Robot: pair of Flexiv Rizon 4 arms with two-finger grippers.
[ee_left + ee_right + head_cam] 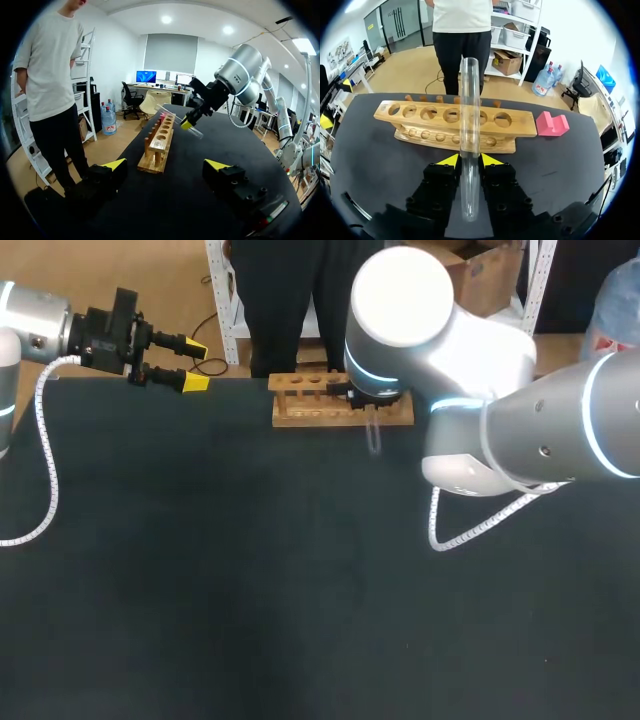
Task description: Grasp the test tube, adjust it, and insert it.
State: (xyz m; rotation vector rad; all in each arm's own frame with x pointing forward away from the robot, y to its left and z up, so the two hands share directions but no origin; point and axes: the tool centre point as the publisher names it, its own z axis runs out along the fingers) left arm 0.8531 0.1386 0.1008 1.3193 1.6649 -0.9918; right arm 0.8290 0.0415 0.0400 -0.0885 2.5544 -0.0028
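Right gripper [465,160] pinched the test tube [469,90], held just in front of the wooden rack [517,124]. Left gripper [195,364] stood spread and empty, well apart from the rack. Judged step: adjustment. Next move requires aligning the tube over a rack hole.

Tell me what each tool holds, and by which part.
The right tool grips the test tube off-centre, nearer its wrist-side end. The left tool is open, holding nothing.
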